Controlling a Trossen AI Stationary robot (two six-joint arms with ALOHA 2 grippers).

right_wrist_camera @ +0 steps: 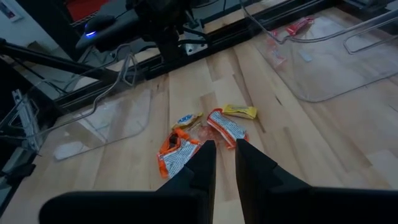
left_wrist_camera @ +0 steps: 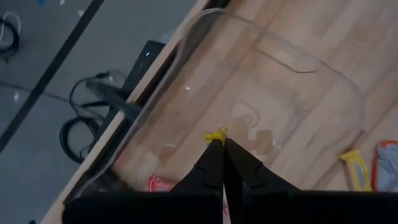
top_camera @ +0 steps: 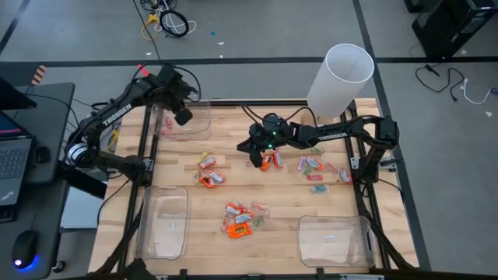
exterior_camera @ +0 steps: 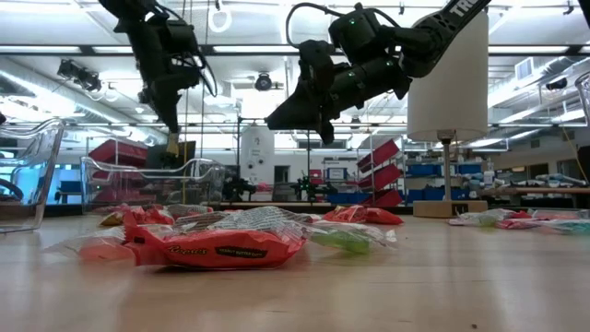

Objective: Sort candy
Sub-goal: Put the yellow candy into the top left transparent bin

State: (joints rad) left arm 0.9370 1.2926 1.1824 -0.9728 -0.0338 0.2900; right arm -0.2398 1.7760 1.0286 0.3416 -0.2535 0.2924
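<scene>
On the table, centre of the high view: candy (top_camera: 239, 218) in four loose clusters, exact count unclear.
Clear bins (top_camera: 163, 223): three.
White tube (top_camera: 339, 79): one, upper right.
Left gripper (left_wrist_camera: 219, 140): upper left, above the far bin, fingers pressed together on a yellow wrapper (left_wrist_camera: 216, 134).
Right gripper (right_wrist_camera: 224, 149): centre, fingers slightly apart, holding nothing visible, above sweets.

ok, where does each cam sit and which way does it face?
High: overhead, straight down on the table; both arms show.
Low: table height, level across the candy into the room; arms enter from above.
Left wrist: on left arm, above clear bin; left tool shut on yellow candy.
Right wrist: on right arm, facing candy cluster; right tool open.
Shared: high and left wrist both see that bin.
</scene>
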